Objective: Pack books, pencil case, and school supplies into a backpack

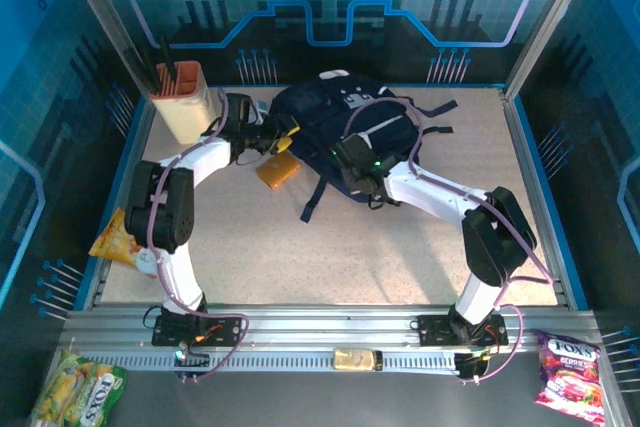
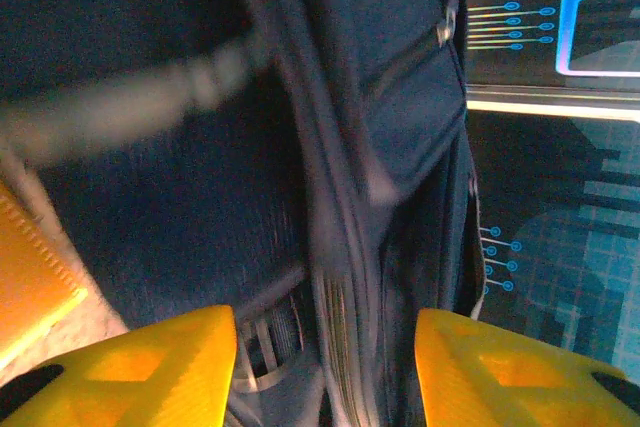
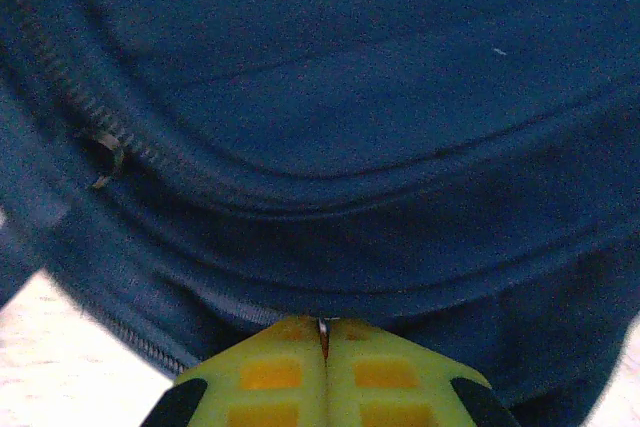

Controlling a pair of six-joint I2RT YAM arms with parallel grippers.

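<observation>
My left tool [image 2: 325, 372] released astride a seam of the backpack [image 1: 320, 112], my right tool [image 3: 322, 352] clenched tight against its fabric

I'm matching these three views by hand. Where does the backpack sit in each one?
Top external: the backpack lies at the far centre of the table.
Left wrist: the backpack covers the left and middle, running top to bottom.
Right wrist: its navy fabric spans nearly the whole picture.
Shared landmark: the pale speckled table, bare at lower left in both wrist views.
</observation>
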